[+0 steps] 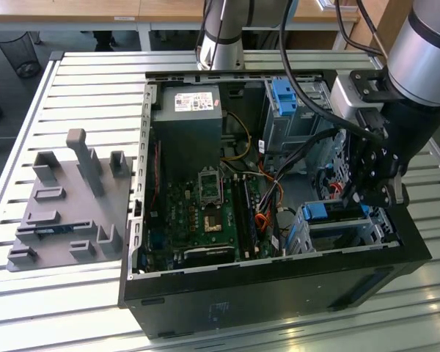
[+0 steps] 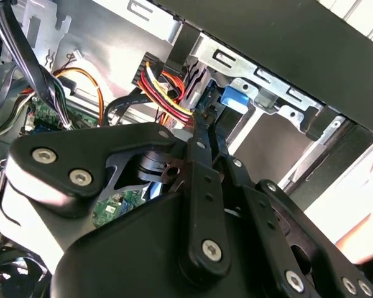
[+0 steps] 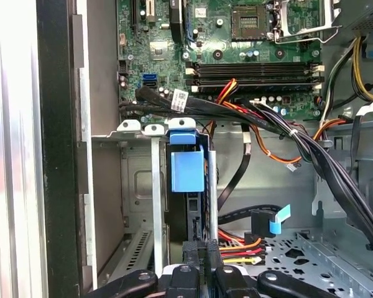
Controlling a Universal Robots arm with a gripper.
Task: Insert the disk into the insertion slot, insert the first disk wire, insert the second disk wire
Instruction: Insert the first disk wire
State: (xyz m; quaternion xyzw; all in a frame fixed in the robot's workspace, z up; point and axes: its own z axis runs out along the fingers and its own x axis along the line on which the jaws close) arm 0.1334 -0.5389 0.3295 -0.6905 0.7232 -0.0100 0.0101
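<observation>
Gripper (image 3: 197, 249) pressed together at disk (image 3: 186, 171) edge; disk seated in insertion slot (image 3: 137, 186); red-yellow wires (image 3: 239, 248) close beside.

A table (image 1: 81, 81) of pale metal slats spreads across the scene. Its near slats at the exterior view's right shine under bright light, and a grey plate (image 1: 66, 213) with upright blocks lies on it at the exterior view's left. Beyond the far edge stand wooden desks (image 1: 81, 9) on white legs, and at the far left a black wire bin (image 1: 18, 50) sits on a dark grey floor (image 1: 73, 40).
</observation>
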